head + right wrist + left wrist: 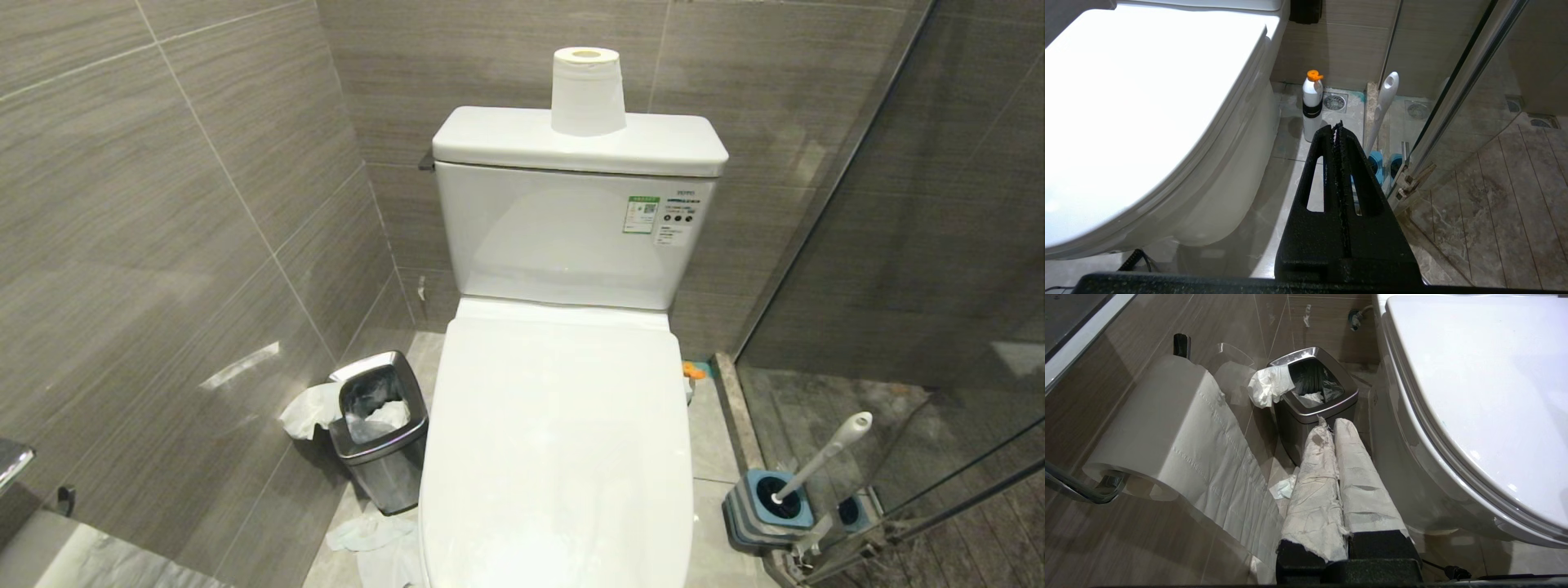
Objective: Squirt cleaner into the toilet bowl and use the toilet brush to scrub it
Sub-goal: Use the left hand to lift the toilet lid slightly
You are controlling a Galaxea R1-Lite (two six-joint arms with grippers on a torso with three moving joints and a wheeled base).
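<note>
The white toilet stands in the middle with its lid down, so the inside of the toilet bowl is hidden. The toilet brush leans in its blue-and-grey holder on the floor to the right. A white bottle with an orange cap stands on the floor beside the toilet base; no cleaner liquid shows. My left gripper, its fingers wrapped in white paper, is shut and empty, low beside the toilet's left side. My right gripper is shut and empty, short of the bottle and the brush handle. Neither arm shows in the head view.
A square steel waste bin with tissue hanging out stands left of the toilet, with crumpled paper on the floor. A paper roll sits on the tank. A wall-mounted roll hangs on the left. A glass shower door closes off the right.
</note>
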